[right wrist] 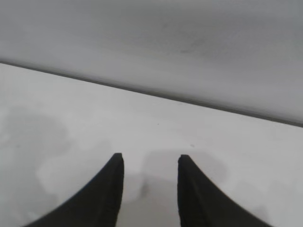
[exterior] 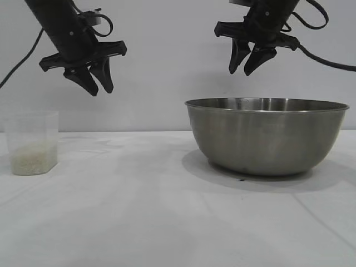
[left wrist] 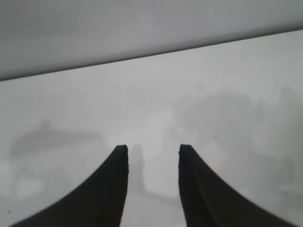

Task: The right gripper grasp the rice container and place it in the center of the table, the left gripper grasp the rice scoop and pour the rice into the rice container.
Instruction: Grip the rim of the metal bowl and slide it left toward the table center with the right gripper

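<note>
The rice container (exterior: 266, 135) is a large steel bowl standing on the white table (exterior: 144, 222) at the right. My right gripper (exterior: 241, 72) hangs open and empty above the bowl's left rim, clear of it. The rice scoop (exterior: 32, 142), a small frosted plastic cup, stands at the far left with a layer of white rice (exterior: 32, 160) in its bottom. My left gripper (exterior: 102, 91) hangs open and empty in the air, above and to the right of the scoop. The left wrist view shows its open gripper (left wrist: 153, 149) over bare table, and the right wrist view shows the same for its gripper (right wrist: 150, 157).
A pale wall stands behind the table's far edge (left wrist: 151, 54). White tabletop lies between the scoop and the bowl.
</note>
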Robot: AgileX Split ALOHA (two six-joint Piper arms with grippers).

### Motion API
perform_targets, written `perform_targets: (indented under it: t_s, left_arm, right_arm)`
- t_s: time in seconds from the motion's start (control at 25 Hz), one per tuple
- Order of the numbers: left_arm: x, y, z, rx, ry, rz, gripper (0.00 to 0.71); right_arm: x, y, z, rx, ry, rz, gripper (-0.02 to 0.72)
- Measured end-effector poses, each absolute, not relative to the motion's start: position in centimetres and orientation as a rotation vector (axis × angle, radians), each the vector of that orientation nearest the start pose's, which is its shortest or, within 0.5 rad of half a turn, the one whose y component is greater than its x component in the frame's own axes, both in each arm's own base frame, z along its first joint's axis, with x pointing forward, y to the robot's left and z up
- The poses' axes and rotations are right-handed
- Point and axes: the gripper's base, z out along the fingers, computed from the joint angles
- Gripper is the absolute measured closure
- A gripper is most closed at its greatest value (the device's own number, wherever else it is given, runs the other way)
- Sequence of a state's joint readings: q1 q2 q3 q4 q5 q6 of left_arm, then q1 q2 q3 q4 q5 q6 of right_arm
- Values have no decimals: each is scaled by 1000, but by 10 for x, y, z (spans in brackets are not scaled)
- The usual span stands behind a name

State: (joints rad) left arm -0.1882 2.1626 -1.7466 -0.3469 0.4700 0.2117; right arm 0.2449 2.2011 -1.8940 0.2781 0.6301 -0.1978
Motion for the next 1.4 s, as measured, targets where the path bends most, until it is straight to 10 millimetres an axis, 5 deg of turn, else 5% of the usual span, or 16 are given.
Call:
perform_targets:
  t_s: [0.8, 1.04, 1.4]
  left_arm:
    - [484, -108, 210, 194, 2393, -333, 501]
    - [484, -108, 210, 194, 2391, -333, 501]
    - [484, -108, 212, 185, 2384, -340, 501]
  right_arm:
    - [479, 136, 229, -393, 2489, 308, 447]
    - [450, 119, 265, -474, 2632, 147, 447]
    - [427, 103, 244, -550, 2899, -40, 447]
